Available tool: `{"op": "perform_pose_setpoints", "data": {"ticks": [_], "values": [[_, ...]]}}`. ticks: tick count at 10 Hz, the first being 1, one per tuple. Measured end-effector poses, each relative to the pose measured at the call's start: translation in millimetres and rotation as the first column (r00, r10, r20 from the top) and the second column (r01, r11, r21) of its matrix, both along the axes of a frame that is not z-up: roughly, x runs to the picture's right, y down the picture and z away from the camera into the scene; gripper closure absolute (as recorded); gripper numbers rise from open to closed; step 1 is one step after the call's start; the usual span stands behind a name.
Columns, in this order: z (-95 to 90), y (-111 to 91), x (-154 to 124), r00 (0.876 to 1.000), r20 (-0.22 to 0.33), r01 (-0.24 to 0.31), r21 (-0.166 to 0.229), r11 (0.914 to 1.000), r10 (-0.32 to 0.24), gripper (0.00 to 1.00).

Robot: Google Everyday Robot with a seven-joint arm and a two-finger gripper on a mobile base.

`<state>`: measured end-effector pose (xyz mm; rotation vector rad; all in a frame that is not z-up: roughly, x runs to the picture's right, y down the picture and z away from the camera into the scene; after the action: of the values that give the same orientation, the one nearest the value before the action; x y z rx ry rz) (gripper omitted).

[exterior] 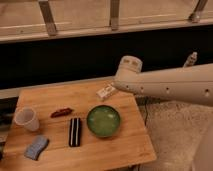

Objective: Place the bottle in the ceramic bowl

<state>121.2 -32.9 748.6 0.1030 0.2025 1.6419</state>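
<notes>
The small cream-white bottle (105,92) lies on its side at the back edge of the wooden table (131,145). The glossy green ceramic bowl (103,121) stands in front of it, near the table's right side, with nothing in it. My white arm reaches in from the right. My gripper (119,86) is at the arm's end, just right of the bottle and over its right end, which is hidden.
A translucent white cup (26,119) stands at the left, with a blue sponge (36,147) at the front left. A dark red item (62,112) and a black rectangular object (75,131) lie left of the bowl. A slim clear bottle (190,59) stands off the table at the back right.
</notes>
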Motion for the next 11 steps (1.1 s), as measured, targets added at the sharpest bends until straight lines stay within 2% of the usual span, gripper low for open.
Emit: {"op": "perform_pose_setpoints", "data": {"ticks": [3, 4, 6, 8, 9, 11], "values": [[0.3, 1, 1, 1.0, 0.0, -0.002, -0.007, 1.0, 0.002, 0.2], [2.3, 2, 3, 1.0, 0.022, -0.002, -0.025, 0.9997, 0.003, 0.2], [23.0, 8, 15, 0.996, 0.087, -0.012, -0.103, 0.9946, 0.021, 0.2], [42.1, -3, 9, 0.991, 0.127, -0.015, -0.141, 0.9898, 0.033, 0.2], [52.8, -15, 0, 0.99, 0.137, -0.012, -0.162, 0.9868, 0.034, 0.2], [66.4, -34, -20, 0.99, 0.138, -0.013, -0.176, 0.9843, 0.038, 0.2]]}}
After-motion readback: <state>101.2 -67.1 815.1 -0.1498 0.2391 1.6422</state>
